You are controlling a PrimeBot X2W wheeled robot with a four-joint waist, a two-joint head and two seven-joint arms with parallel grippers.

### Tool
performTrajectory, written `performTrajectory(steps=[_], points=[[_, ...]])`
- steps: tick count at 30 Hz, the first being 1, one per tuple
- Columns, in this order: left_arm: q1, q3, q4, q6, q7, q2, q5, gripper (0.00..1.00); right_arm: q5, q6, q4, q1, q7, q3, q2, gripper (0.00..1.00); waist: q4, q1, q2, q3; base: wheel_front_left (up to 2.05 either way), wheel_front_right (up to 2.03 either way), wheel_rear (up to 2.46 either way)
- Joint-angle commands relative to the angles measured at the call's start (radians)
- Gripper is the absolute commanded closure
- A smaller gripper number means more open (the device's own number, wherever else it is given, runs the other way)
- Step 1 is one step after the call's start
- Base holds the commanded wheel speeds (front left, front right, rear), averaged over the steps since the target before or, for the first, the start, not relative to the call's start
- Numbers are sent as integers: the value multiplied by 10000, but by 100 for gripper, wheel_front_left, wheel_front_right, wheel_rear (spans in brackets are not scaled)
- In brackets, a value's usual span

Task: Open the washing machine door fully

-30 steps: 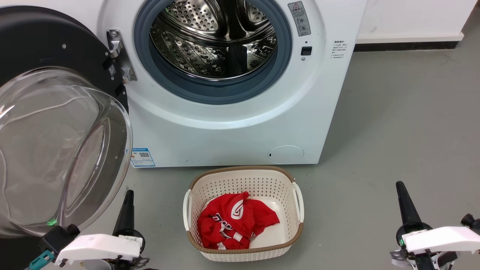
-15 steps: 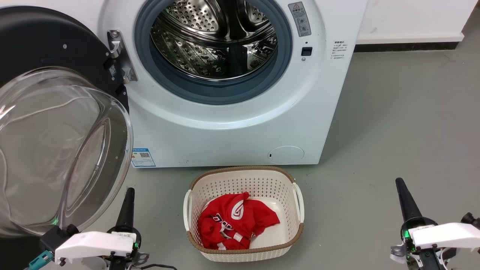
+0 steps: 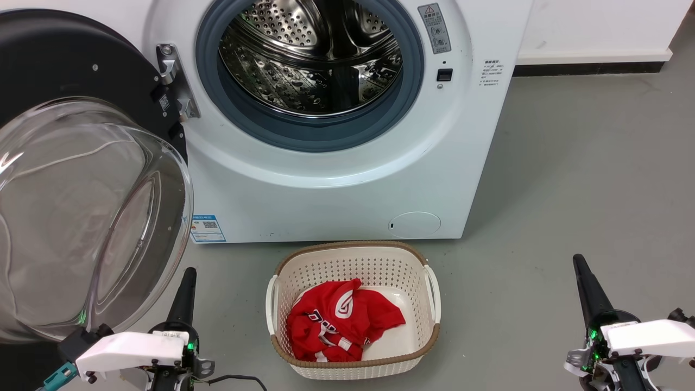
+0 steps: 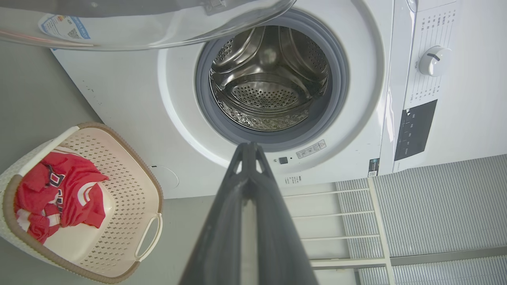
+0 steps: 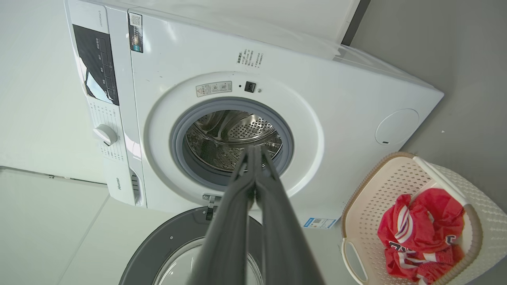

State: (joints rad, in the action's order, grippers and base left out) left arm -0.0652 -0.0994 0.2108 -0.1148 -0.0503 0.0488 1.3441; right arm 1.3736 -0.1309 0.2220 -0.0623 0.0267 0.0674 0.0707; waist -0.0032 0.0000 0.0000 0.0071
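On the left, door (image 3: 81,179) looks wide open, maybe not maxed. I'd nudge its rim with left gripper (image 3: 188,274); that and right gripper (image 3: 579,262) are both pinched closed, empty.

The boxy washing machine (image 3: 326,201) is white, with a small blue-and-white label (image 3: 207,228) at its lower left corner. At the frame's left, the round washing machine door (image 3: 81,206) is a glossy black disc around a clear, colourless glass bowl. A blue-grey rubber ring (image 3: 309,136) frames the silvery steel drum (image 3: 309,65), which is dotted with rows of small holes. At lower centre, the cream plastic basket (image 3: 353,266) has a grid of holes and a brown rim. The crumpled garment (image 3: 342,320) in it is red with white markings. The smooth floor (image 3: 570,190) is plain grey.
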Motion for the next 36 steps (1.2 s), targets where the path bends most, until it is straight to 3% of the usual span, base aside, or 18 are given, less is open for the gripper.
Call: performTrajectory(steps=[1, 36], points=[[-207, -20, -8, -49, -58, 21, 200, 100, 211, 2, -19, -242, 42, 29, 46, 100, 1, 0, 0, -1, 0, 0, 0], [-493, -169, 367, -183, -670, 21, 2696, 100, 2609, 2, 231, -507, 698, 229, -25, 100, 32, 0, 0, -40, 0, 0, 0]])
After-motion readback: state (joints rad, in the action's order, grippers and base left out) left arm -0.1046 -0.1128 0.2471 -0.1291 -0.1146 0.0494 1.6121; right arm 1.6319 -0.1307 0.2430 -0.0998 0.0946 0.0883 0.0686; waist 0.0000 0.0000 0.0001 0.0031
